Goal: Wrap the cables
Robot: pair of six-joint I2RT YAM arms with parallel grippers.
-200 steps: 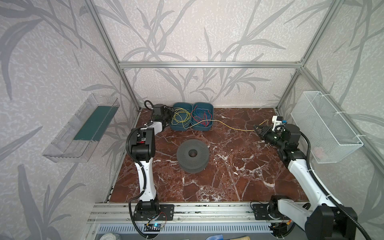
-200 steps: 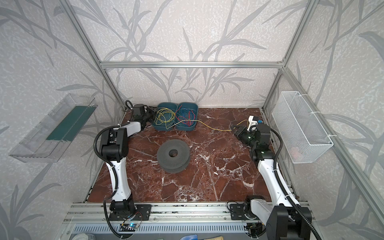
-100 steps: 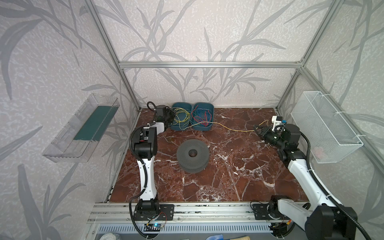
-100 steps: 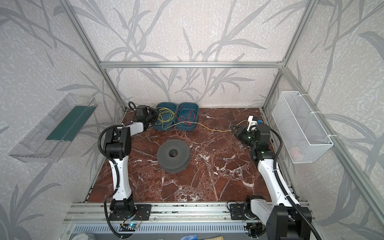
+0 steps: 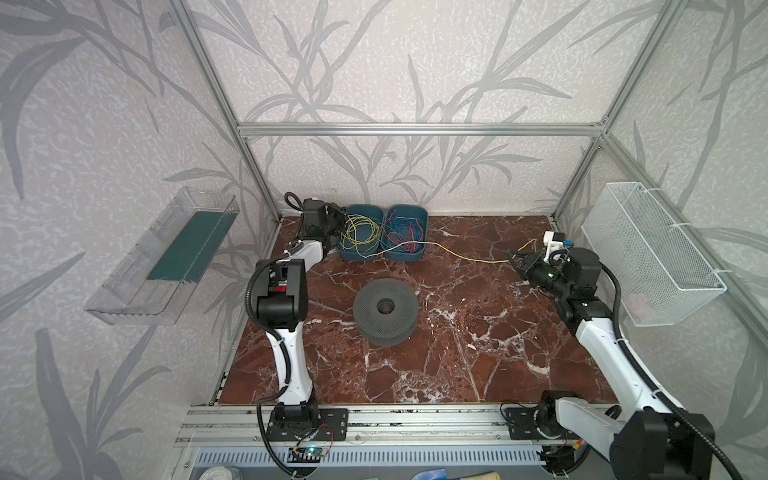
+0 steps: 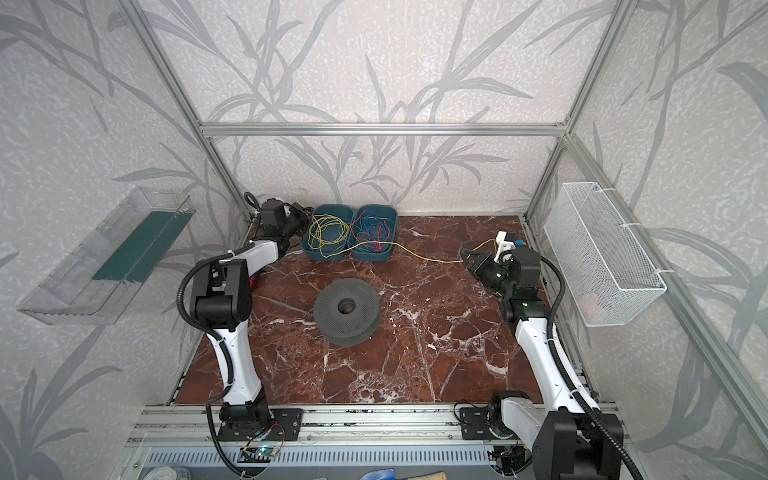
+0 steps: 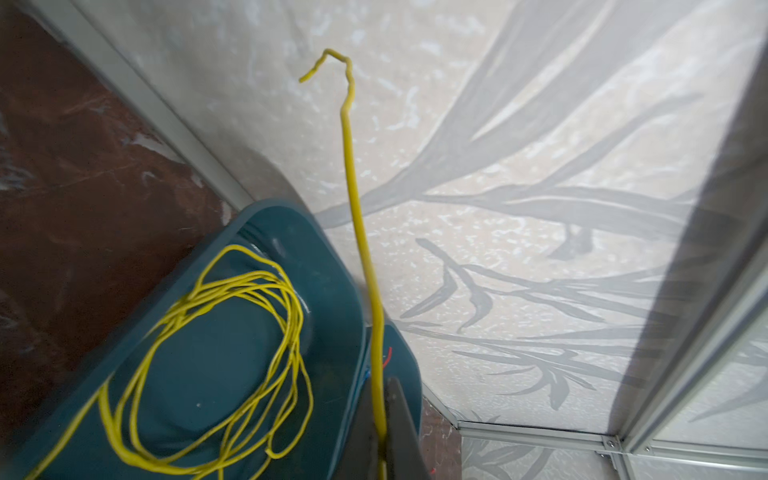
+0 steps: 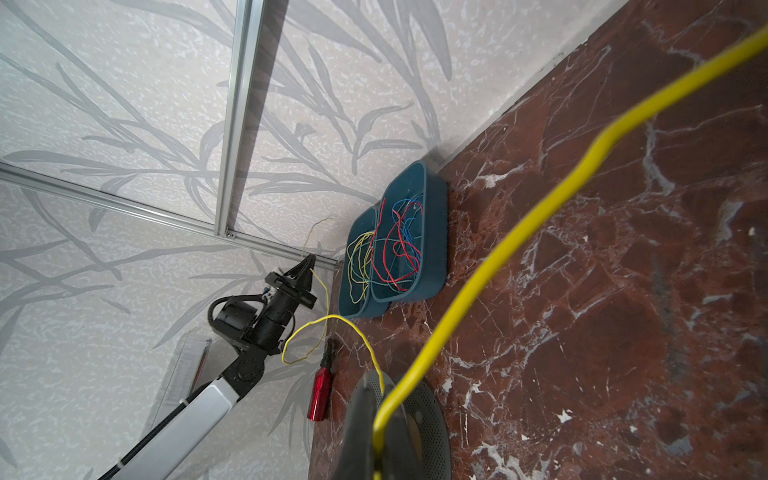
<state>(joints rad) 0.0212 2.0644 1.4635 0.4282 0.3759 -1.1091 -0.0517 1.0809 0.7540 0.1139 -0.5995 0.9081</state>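
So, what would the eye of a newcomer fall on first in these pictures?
Probably the yellow cable, drawn across the marble table from the teal bins at the back to the shut right gripper. Next, the dark grey spool lying flat mid-table, and the red and blue wires tangled in one bin.

Grey spool (image 5: 370, 305) in front of two teal bins (image 5: 409, 256) — apart, not touching.

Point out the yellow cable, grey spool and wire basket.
yellow cable (image 8: 503, 253), right wrist view, stretched span.
grey spool (image 5: 405, 301), in a top view, upper flange.
wire basket (image 5: 656, 257), in a top view, mesh wall.
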